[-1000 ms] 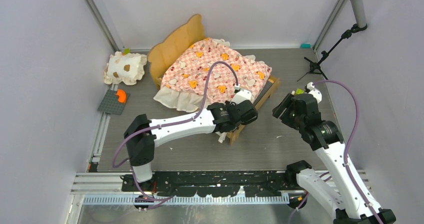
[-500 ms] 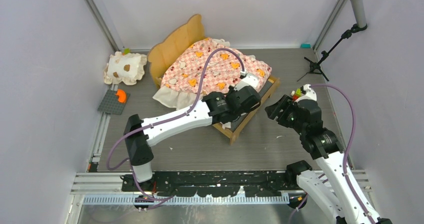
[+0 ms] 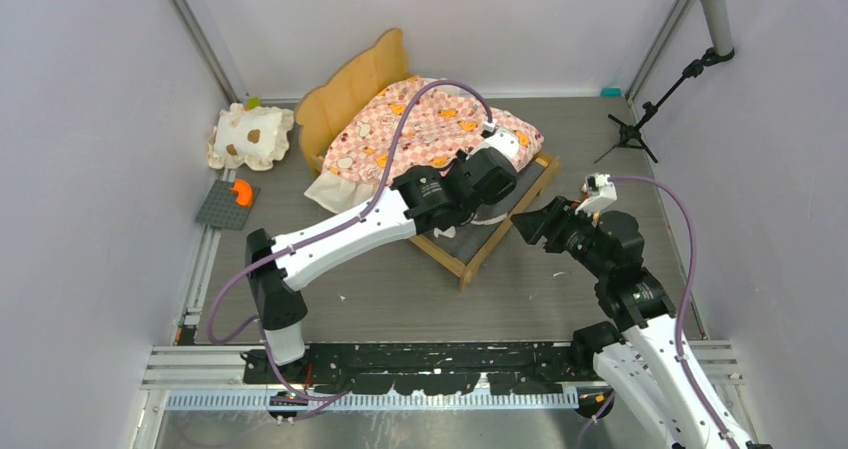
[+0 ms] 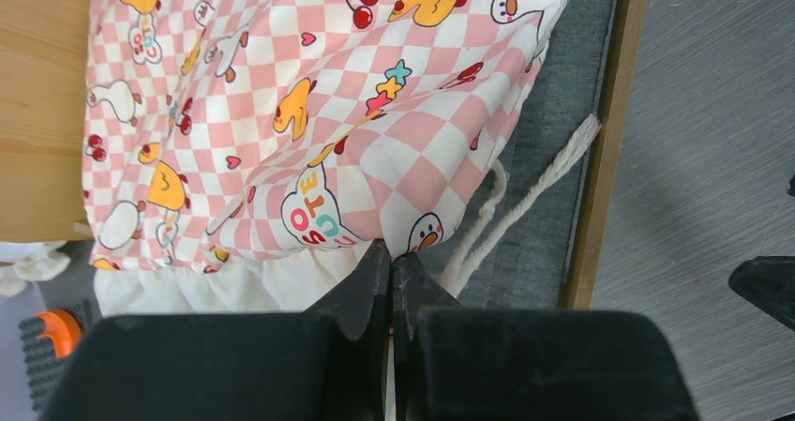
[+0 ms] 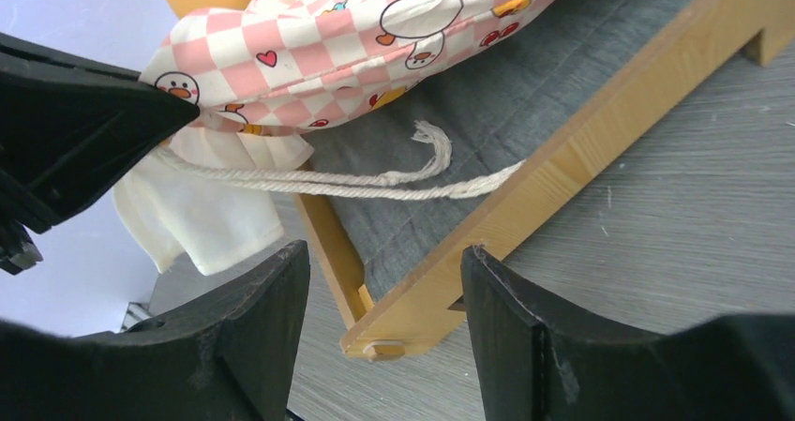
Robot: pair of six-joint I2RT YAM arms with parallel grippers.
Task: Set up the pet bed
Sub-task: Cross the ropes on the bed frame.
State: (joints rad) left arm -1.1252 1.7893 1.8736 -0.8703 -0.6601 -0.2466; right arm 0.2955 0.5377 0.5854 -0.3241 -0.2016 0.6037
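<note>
The pet bed's light-wood frame (image 3: 352, 87) stands at the back middle, wavy headboard to the left. Its pink checkered blanket (image 3: 430, 129) is bunched toward the head end. That leaves the dark base (image 3: 490, 231) bare at the foot. My left gripper (image 4: 391, 252) is shut on the blanket's near edge, just above the cream ruffle (image 4: 234, 285). A white cord (image 5: 375, 179) trails from the blanket over the base. My right gripper (image 5: 384, 250) hangs open just off the foot corner of the frame (image 5: 412, 308), holding nothing.
A cream ruffled pillow (image 3: 250, 136) with brown spots lies at the far left. Near it sits a grey plate (image 3: 222, 209) carrying an orange piece (image 3: 241, 191). A black stand (image 3: 640, 119) rises at the back right. Walls close in on three sides.
My left gripper has dragged the blanket edge up and back toward the head end, uncovering the dark base. My right arm has swung left toward the bed's foot corner.
</note>
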